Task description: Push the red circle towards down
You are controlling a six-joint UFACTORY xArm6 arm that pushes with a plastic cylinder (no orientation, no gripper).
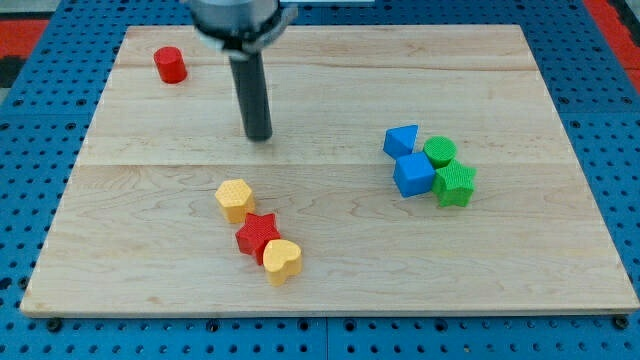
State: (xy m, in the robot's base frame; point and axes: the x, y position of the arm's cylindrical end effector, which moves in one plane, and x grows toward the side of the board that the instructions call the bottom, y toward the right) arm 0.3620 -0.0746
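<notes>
- One red circle (170, 65) stands near the counter's (330, 270) top left corner, alone, well apart from every other block
- My tip (259, 135) rests on the counter to the right of and below the red circle, not touching it or any block; the arm carries no pincer, only this dark rod, so it holds nothing
- Below the tip, a yellow hexagon (234, 199), red star (258, 236) and yellow heart (282, 261) form a touching diagonal chain
- At the view's right, a blue block (401, 140), green circle (440, 152), blue cube (413, 174) and green star (455, 184) huddle together
</notes>
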